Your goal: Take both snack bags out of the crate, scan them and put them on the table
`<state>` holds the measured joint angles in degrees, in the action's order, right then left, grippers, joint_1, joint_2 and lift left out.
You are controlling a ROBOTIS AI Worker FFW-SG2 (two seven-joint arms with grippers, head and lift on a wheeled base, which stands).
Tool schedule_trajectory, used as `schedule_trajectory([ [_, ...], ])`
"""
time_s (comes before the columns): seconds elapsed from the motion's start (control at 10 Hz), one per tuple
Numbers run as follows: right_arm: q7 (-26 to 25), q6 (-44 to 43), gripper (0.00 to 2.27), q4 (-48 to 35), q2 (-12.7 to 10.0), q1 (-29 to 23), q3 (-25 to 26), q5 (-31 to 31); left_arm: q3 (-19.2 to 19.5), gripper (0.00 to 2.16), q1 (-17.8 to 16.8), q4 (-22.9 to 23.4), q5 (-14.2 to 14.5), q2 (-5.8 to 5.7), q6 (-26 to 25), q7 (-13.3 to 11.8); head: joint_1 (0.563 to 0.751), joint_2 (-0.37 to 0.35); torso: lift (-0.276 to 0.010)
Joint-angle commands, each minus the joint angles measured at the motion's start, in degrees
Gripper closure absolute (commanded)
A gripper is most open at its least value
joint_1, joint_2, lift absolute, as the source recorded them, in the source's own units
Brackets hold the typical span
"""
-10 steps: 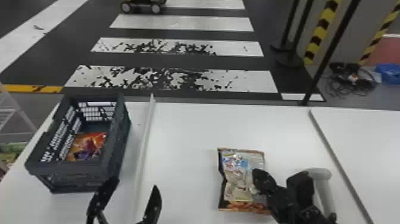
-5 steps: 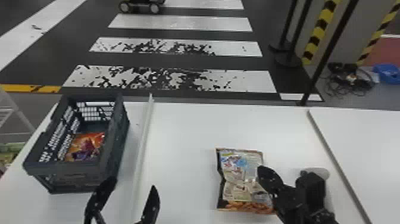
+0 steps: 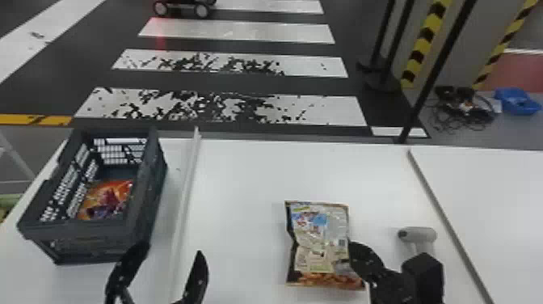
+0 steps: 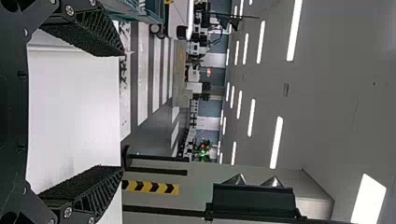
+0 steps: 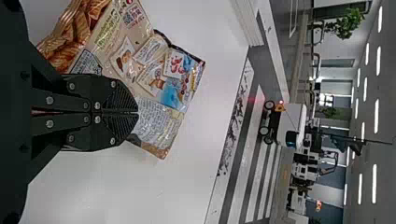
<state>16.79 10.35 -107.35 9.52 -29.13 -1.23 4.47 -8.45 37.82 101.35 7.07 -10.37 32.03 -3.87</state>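
Observation:
In the head view, an orange snack bag (image 3: 107,200) lies inside the dark crate (image 3: 87,238) at the left. The other snack bag (image 3: 319,238) lies flat on the table, back side up. At its right edge is my right gripper (image 3: 351,254). In the right wrist view that same gripper (image 5: 137,112) has its fingers together, over the printed bag (image 5: 154,84). My left gripper (image 3: 169,250) stands open in front of the crate's near right corner; the left wrist view shows bare space between the fingers of this gripper (image 4: 122,111). A pale scanner (image 3: 418,233) stands behind the right gripper, partly hidden.
A raised white strip (image 3: 186,194) runs along the white table (image 3: 242,182) between crate and bag. Another dark seam (image 3: 440,214) lies right of the scanner. Beyond the far edge stand black posts (image 3: 436,72) on the floor.
My right gripper has shifted right relative to the bag on the table, which stayed in place. More of the scanner's lower part is covered. The whole head view has swung slightly.

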Motion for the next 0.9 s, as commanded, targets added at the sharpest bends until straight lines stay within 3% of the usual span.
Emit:
schedule_trajectory([
  [0.0,0.0,0.0,2.24,0.7,0.0,0.3,-0.4,0.0,-0.1,0.13,0.0,-0.1,0.1,0.00,0.2,0.0,0.695,-0.039,-0.094],
  [0.8,0.0,-0.5,2.24,7.1,0.0,2.6,-3.4,1.4,-0.1,0.13,0.1,-0.2,0.4,-0.26,0.5,0.0,0.695,-0.006,-0.094],
])
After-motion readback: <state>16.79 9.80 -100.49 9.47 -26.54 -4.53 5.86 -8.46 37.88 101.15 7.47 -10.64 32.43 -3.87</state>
